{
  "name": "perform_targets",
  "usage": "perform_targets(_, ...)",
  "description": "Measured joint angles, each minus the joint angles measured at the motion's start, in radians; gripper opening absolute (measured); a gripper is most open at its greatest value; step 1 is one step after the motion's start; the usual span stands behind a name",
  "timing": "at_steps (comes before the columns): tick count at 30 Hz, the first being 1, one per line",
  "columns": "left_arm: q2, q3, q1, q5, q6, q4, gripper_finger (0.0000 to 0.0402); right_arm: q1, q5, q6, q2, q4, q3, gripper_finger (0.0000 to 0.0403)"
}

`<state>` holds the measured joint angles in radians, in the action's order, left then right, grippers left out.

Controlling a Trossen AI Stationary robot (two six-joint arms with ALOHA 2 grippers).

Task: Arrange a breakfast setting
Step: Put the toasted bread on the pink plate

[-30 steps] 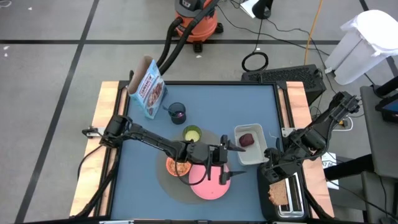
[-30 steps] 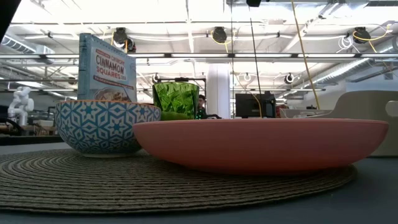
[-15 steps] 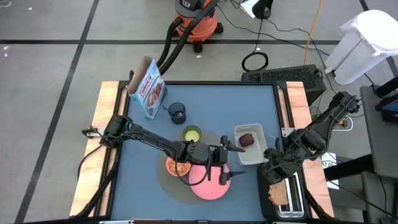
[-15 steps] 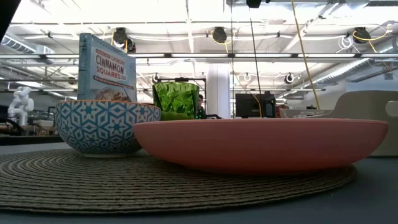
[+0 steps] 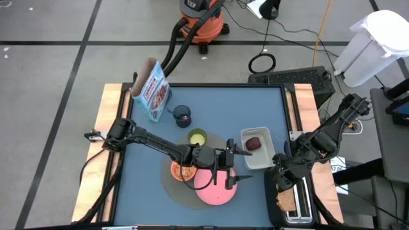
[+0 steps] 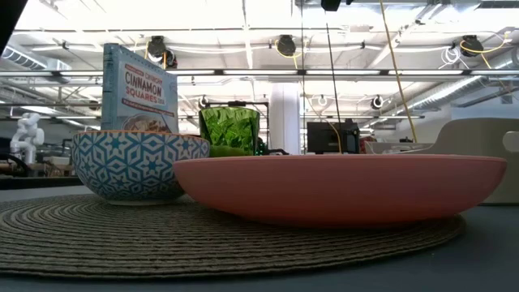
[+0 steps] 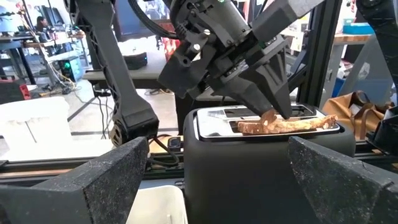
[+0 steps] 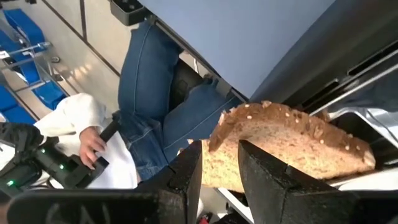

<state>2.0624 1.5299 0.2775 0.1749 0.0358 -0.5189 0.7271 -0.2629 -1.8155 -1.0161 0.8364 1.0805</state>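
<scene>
A toast slice (image 7: 292,124) lies flat on top of the black toaster (image 5: 295,203) at the table's right near corner, with my right gripper (image 8: 219,163) part open at its end. My left gripper (image 5: 248,167) hovers open above the pink plate (image 5: 214,188), pointing at the toaster. The plate and the small orange bowl (image 5: 183,170) rest on the round grey mat (image 6: 203,235). The green cup (image 5: 197,137) stands at the mat's far edge. Farther back stand the dark blue mug (image 5: 183,115) and the cereal box (image 5: 152,91). A dark red fruit (image 5: 254,144) lies in the white tub (image 5: 265,156). My right gripper holds its two fingers part open at the toast's end. The fingers (image 7: 268,93) slant down onto it from above. The slice lies flat above the toaster slot (image 7: 211,118).
A person in jeans (image 8: 155,106) sits beyond the table's near edge, holding a dark controller. An orange shop vacuum (image 5: 201,19) and cables lie on the floor behind the table. Bare blue table surface (image 5: 144,185) lies left of the mat.
My right gripper has rolled a little at the wrist above the toaster while staying at the end of the toast. The slice stays on top of the toaster.
</scene>
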Motion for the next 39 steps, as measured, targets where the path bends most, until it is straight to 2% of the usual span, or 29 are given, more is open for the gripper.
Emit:
perform_targets(8, 0.0, 0.0, 0.0, 0.0, 0.0, 0.0, 0.0392, 0.0, 0.008, 0.029, 0.0, -0.001, 0.0, 0.01)
perform_targets(15, 0.0, 0.0, 0.0, 0.0, 0.001, 0.0, 0.0392, 0.0, 0.084, 0.061, 0.0, -0.002, 0.0, 0.01)
perform_targets(21, 0.0, 0.0, 0.0, 0.0, 0.001, 0.0, 0.0392, 0.0, 0.087, 0.082, 0.0, -0.001, 0.0, 0.01)
perform_targets(25, 0.0, 0.0, 0.0, 0.0, 0.001, 0.0, 0.0392, 0.0, 0.137, 0.1, 0.0, 0.002, 0.0, 0.01)
perform_targets(39, 0.0, 0.0, 0.0, 0.0, 0.002, 0.0, 0.0392, 0.0, 0.14, 0.187, 0.0, 0.007, 0.0, 0.01)
